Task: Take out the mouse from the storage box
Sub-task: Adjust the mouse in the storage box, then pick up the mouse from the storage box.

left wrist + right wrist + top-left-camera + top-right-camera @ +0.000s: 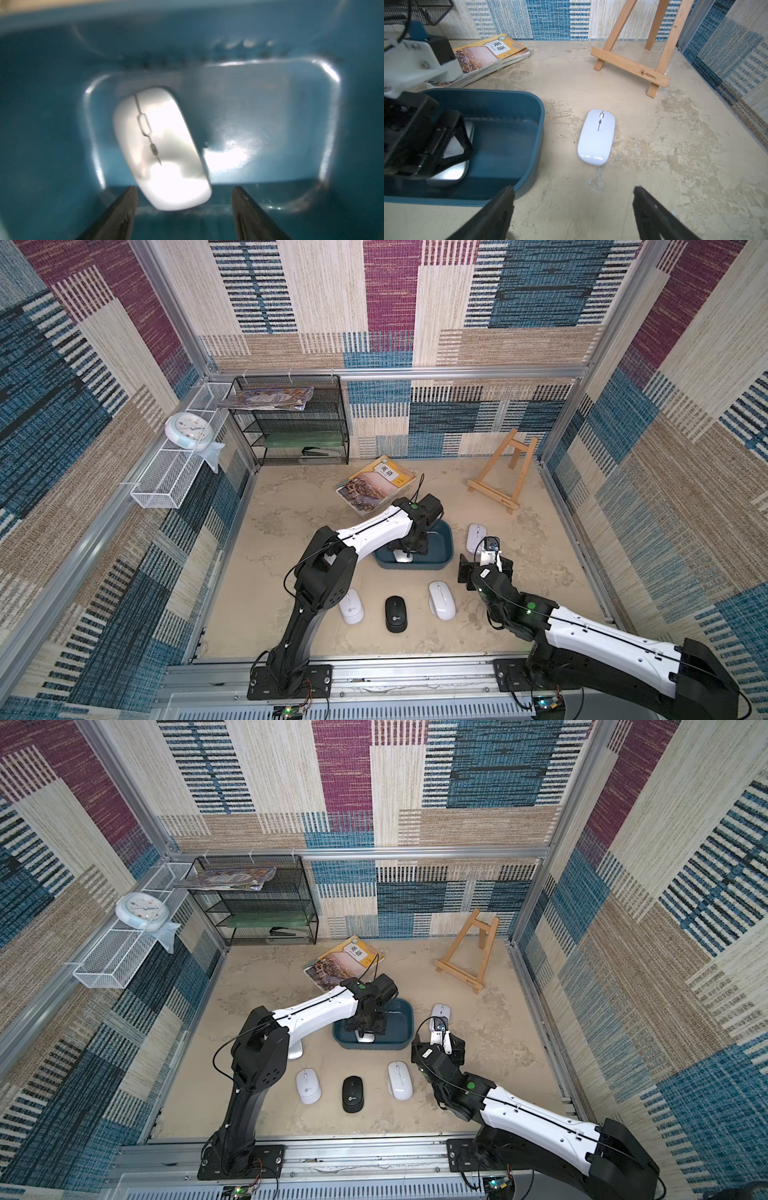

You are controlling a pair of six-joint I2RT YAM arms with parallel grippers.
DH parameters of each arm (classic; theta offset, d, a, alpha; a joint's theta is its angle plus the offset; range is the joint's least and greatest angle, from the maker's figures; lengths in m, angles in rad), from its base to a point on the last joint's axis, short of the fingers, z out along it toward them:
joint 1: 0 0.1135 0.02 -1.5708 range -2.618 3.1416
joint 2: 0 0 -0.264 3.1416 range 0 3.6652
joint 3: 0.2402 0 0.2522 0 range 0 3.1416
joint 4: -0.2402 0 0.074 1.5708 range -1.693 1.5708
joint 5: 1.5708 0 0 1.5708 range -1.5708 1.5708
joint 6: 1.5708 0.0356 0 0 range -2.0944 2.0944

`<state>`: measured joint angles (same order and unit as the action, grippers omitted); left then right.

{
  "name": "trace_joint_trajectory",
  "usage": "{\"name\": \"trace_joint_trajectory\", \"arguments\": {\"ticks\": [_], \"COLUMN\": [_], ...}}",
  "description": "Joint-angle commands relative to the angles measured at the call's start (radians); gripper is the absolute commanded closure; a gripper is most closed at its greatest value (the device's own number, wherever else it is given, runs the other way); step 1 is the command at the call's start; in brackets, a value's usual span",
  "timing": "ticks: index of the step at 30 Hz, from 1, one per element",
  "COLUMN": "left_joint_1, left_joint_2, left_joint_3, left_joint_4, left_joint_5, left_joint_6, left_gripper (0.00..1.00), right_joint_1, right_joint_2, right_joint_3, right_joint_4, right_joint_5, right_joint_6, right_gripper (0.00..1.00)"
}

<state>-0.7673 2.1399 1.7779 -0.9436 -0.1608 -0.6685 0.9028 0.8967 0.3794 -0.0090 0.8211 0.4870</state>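
In a top view, the mouse is seen inside the storage box, mostly hidden under the left gripper. "英语" is read on a book.

In the blurred left wrist view, the mouse is laid slantwise to the box walls, its wheel end away from the parted fingers.

In the right wrist view, the right gripper is spread wide, holding nothing. "Maneo" is printed on an easel.
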Motion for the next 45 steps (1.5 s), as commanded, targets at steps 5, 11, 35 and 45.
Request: {"name": "trace_joint_trajectory", "arguments": {"ticks": [5, 11, 35, 45], "left_joint_1": [0.010, 0.011, 0.031, 0.029], "left_joint_2": [-0.027, 0.027, 0.049, -0.006], "left_joint_3": [-0.033, -0.026, -0.073, -0.104], "left_joint_4": [-0.010, 0.018, 0.124, 0.146], "left_joint_5": [-0.067, -0.028, 0.019, 0.014], "left_joint_6": [-0.043, -0.074, -0.109, -0.096], "left_gripper": [0.10, 0.06, 0.39, 0.48], "right_joint_1": [0.001, 0.000, 0.000, 0.000], "right_joint_2": [0.006, 0.007, 0.040, 0.042], "right_joint_3": [0.006, 0.006, 0.016, 0.021], "right_joint_4": [0.024, 0.023, 0.028, 0.014], "right_joint_5": [-0.002, -0.003, -0.006, 0.001], "right_joint_6": [-0.004, -0.004, -0.008, 0.001], "right_gripper": [0.08, 0.08, 0.07, 0.07]}}
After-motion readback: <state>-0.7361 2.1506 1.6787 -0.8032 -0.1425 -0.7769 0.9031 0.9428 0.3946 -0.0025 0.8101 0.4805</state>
